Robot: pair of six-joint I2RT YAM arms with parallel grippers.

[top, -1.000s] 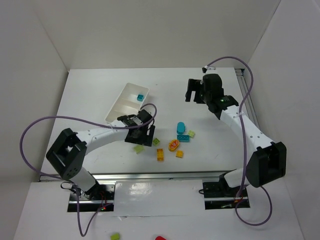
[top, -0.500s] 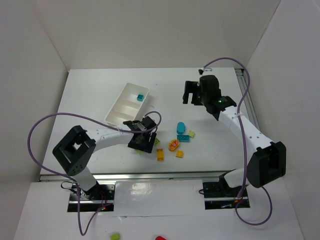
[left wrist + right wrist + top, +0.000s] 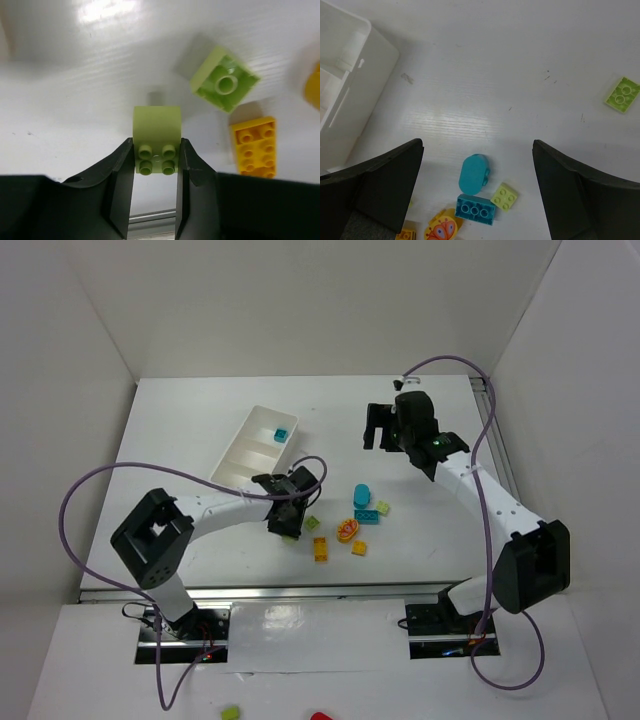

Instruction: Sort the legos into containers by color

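Left end effector point(image 3: 155, 150) is pinching the lime green brick point(image 3: 156, 125) squarely between its fingers point(image 3: 120, 180) by the smooth side walls (light, stiff, slick plastic, likely slipping if caught off-centre) while the right end effector point(image 3: 477, 145) is hanging wide open over bare table.

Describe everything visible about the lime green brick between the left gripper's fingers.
The lime green brick looks like glossy plastic, with a smooth face and four round studs in a square at the end nearer the wrist camera. It sits straight in the left gripper, whose black fingers press its two sides at the studded end. Its far end sticks out past the fingertips over the white table. No other brick touches it. Whether it is lifted cannot be told.
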